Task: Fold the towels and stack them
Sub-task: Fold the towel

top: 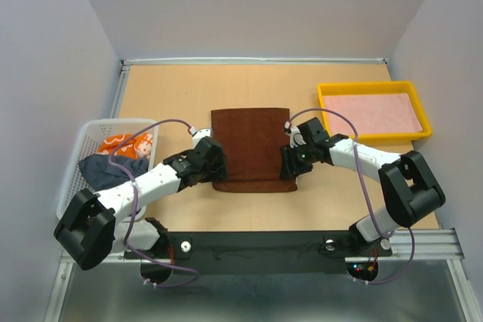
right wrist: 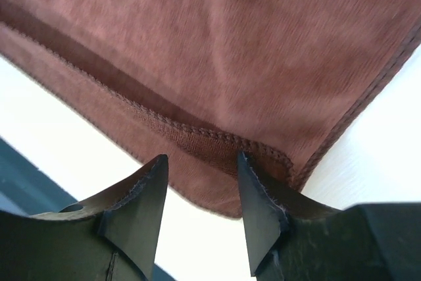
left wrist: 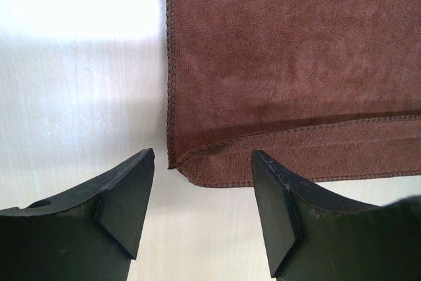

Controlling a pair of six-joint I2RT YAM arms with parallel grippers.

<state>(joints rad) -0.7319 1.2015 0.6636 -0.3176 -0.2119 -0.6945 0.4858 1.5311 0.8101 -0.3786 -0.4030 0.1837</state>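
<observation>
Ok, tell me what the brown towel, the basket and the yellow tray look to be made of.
Brown towel: soft napped cloth, probably microfibre or terry; matte fuzzy pile, stitched hem. Basket: white, likely moulded plastic; regular mesh of holes in its walls. Yellow tray: likely plastic; smooth, evenly coloured rim.

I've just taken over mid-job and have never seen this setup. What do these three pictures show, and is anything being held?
Two robot arms work at a table. The wide picture looks down from above and behind them. The other two come from a camera on each wrist, with that arm's black fingers at the bottom. A brown towel, folded once, lies in the middle. The left gripper and right gripper sit at its near corners, both open, holding nothing. A white basket on the left holds a navy towel and an orange towel. A yellow tray is on the right.
</observation>
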